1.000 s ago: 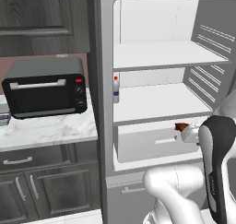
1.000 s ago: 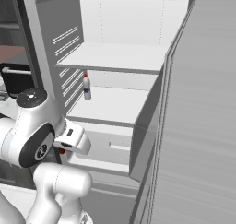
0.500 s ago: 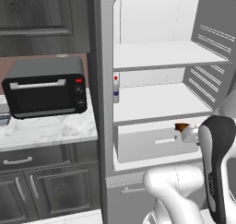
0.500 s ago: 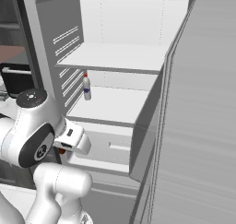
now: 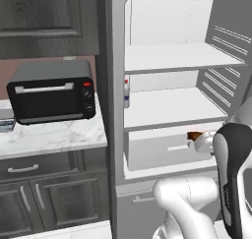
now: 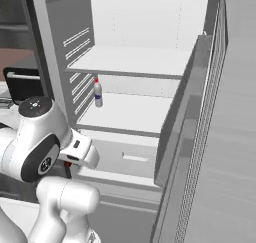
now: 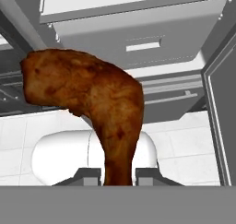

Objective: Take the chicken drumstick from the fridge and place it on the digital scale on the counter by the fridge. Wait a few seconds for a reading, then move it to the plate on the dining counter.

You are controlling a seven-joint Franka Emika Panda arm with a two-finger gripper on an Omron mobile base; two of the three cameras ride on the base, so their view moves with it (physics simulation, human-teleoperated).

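Observation:
The chicken drumstick (image 7: 92, 103), glossy reddish-brown, stands up between my fingertips (image 7: 90, 174), and my gripper (image 7: 117, 176) is shut on its thin end. In the left base view the drumstick (image 5: 195, 135) hangs in front of the open fridge (image 5: 216, 51), level with the top of its white drawer (image 5: 157, 147), with my gripper (image 5: 202, 142) just below and right of it. At the left edge of the marble counter (image 5: 54, 134) lies a flat grey device, the digital scale (image 5: 5, 121), cut off by the frame. The plate and the dining counter are out of view.
A black toaster oven (image 5: 51, 93) stands on the counter left of the fridge. A small bottle (image 5: 126, 93) (image 6: 98, 93) stands at the left end of the middle fridge shelf. The open fridge door (image 6: 220, 137) rises close on the right. Dark cabinets sit above and below the counter.

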